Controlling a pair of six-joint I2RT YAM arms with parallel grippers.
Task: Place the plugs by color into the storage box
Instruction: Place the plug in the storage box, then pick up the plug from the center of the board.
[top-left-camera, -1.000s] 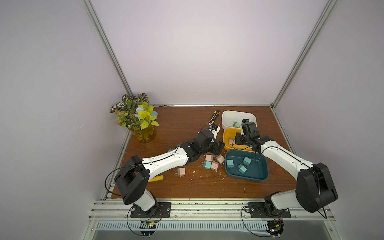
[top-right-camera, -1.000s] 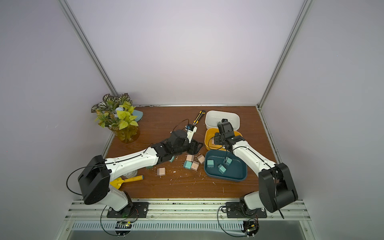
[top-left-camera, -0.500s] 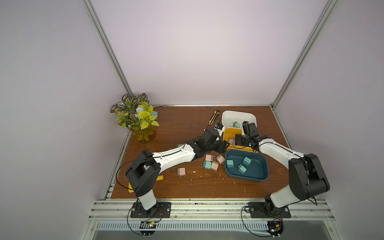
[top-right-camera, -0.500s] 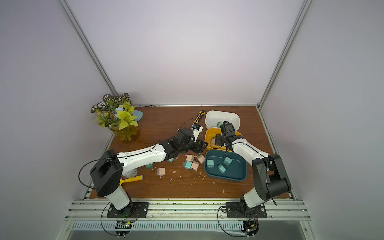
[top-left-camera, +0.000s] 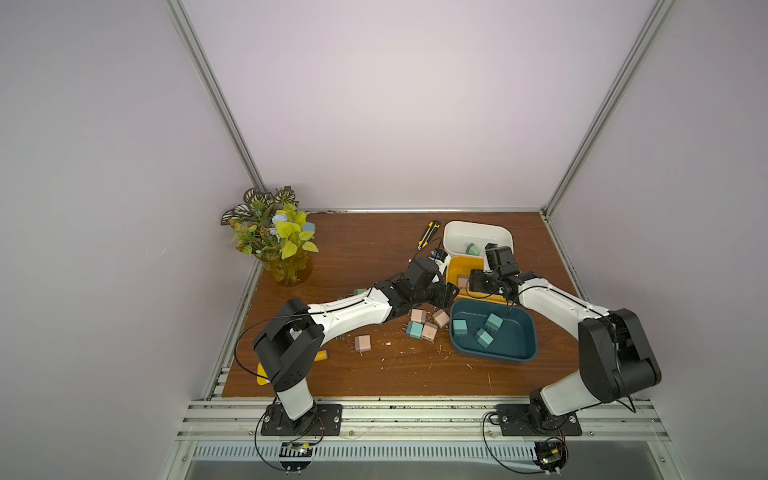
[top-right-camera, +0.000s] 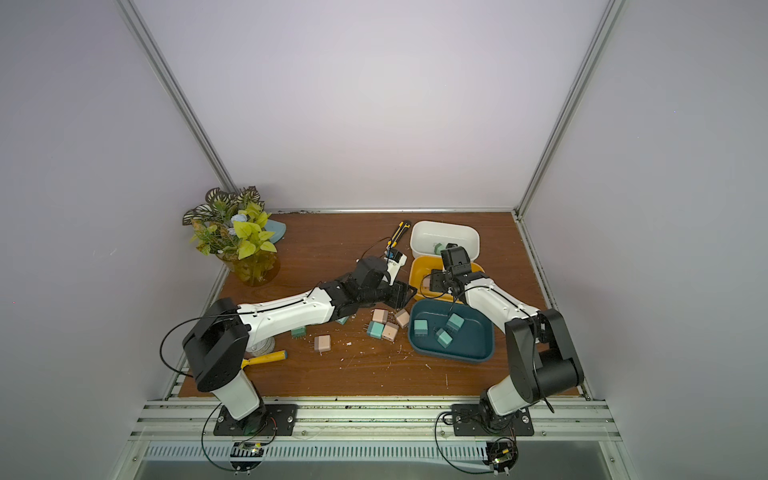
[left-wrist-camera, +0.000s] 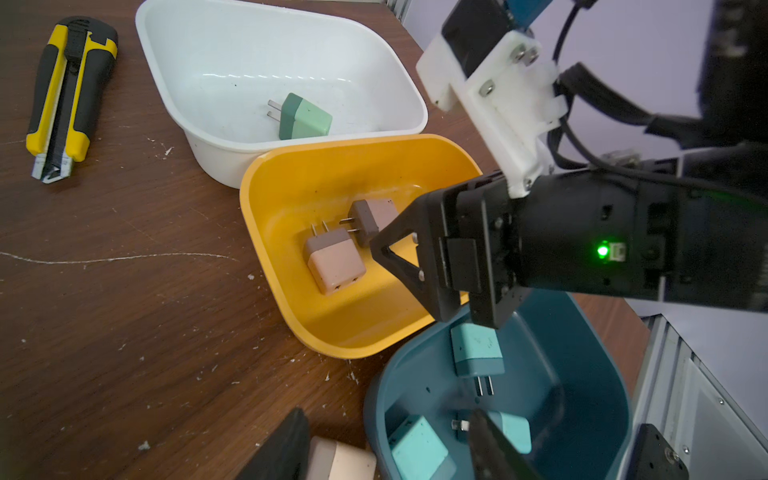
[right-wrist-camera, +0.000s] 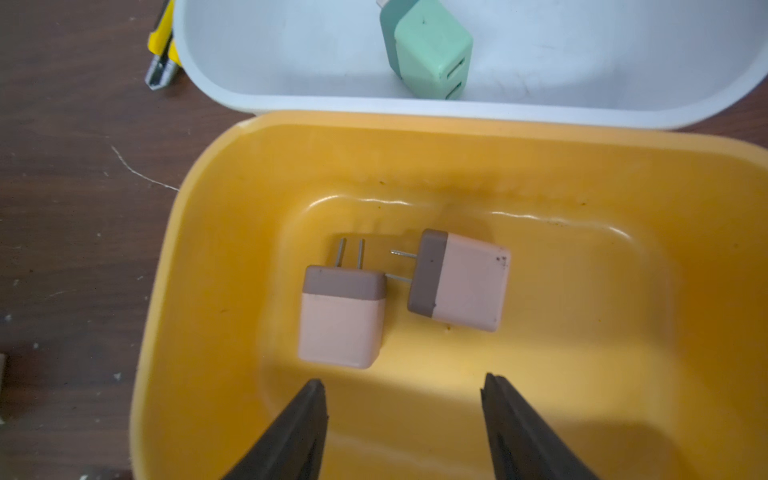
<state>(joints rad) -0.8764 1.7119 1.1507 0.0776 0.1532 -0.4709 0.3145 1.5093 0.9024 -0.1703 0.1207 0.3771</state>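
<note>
while two pink plugs (right-wrist-camera: 340, 324) lie side by side in the yellow bin (right-wrist-camera: 374, 118), the right gripper (right-wrist-camera: 401, 386) hangs over them, fingers apart and empty. the left gripper (left-wrist-camera: 386, 411) (also spread, clamping nothing discernible) hovers beside a loose pink plug (left-wrist-camera: 343, 461) by the teal bin (left-wrist-camera: 376, 386). the right arm would best rise straight up, clear of rim and neighbouring arm.

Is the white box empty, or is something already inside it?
Not empty. One mint green plug lies on its side in the white box.
</note>
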